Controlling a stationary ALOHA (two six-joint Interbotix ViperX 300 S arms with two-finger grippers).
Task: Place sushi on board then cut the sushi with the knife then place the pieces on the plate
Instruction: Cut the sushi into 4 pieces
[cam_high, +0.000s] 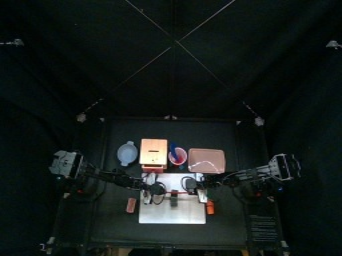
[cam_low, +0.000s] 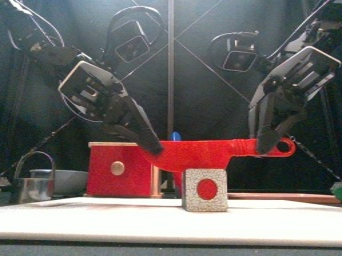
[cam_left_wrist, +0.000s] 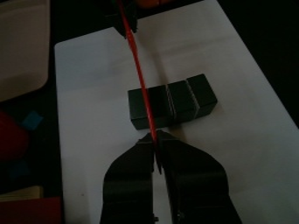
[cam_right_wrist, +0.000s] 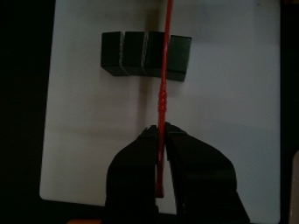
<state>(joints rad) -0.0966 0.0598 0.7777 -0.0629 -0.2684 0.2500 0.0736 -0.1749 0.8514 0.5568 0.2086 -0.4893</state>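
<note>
Red toy knife (cam_low: 221, 150) is pinched level at both ends, left fingers (cam_low: 138, 135) clenched on its blade, right fingers (cam_low: 274, 120) on its handle, likely to press evenly onto the sushi roll (cam_low: 203, 190) lying on the white cutting board (cam_left_wrist: 100, 74).

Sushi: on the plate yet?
No, the sushi lies on the board, under the knife.
</note>
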